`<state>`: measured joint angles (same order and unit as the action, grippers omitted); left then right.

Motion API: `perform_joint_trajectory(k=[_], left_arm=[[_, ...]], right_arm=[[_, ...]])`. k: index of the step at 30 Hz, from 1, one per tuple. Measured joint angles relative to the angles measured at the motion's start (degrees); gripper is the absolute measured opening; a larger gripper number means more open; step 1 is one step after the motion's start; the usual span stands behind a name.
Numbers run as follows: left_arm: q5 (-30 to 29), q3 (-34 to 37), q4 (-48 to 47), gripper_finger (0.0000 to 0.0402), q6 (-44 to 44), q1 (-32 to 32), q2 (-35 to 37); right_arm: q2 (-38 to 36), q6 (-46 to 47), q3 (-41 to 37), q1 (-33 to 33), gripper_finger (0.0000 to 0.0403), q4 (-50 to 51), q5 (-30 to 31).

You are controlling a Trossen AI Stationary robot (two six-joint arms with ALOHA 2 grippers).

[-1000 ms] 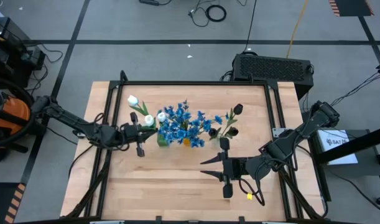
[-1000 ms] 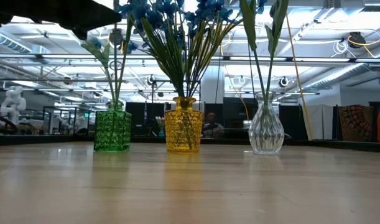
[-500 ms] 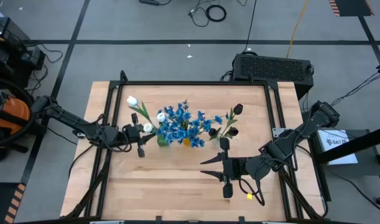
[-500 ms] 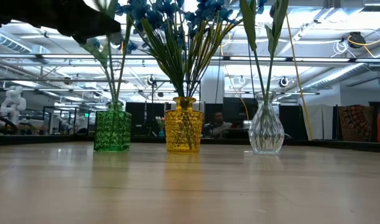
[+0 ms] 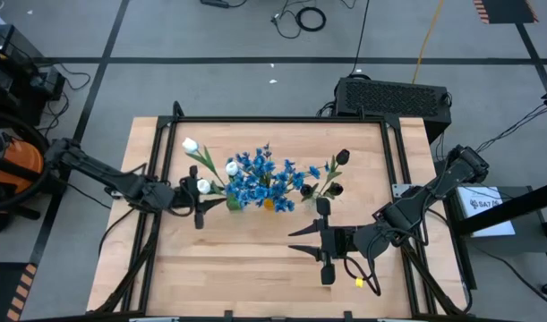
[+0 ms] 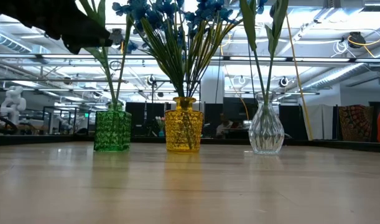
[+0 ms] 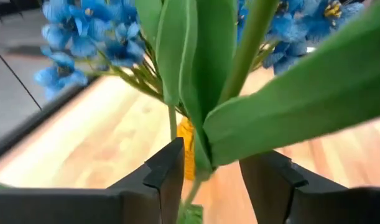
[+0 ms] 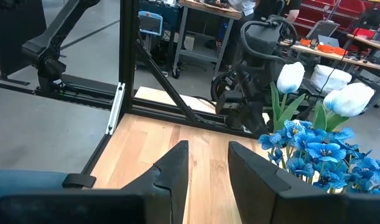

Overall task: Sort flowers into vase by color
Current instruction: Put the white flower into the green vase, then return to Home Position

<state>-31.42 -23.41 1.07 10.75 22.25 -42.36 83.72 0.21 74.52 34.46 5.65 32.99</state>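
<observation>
Centrally, vases clustered, table front bare

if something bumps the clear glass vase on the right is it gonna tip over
Probably fairly easily. In the low view the clear vase narrows to a small foot under a wider belly, and its tall stems rise far above the rim, so the load looks top-heavy. It looks like glass, so likely slick on the wooden table and breakable if it falls.
</observation>
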Motion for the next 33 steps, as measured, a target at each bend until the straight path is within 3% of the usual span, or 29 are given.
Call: perform_joint_trajectory(k=[4, 9, 15, 33], left_arm=[[1.78, -2.49, -6.1, 0.0164, 4.43, -0.01, 0.25], [9.62, -4.08, -14.33, 0.0165, 7.84, 0.01, 0.43], [9.08, -5.91, -24.87, 0.0165, 14.23, 0.0, 2.37], [12.63, -5.91, -26.08, 0.0164, 15.92, 0.01, 7.62]], right_arm=[[-0.02, 0.32, 0.0, 0.0, 0.0105, 0.56, -0.04], [-0.5, 0.61, 0.0, 0.54, 0.0105, 1.2, -0.07], [-1.99, 1.4, 0.0, 1.62, 0.0105, 4.03, -0.1], [-3.03, 2.44, -0.02, 2.03, 0.0105, 5.88, -0.08]])
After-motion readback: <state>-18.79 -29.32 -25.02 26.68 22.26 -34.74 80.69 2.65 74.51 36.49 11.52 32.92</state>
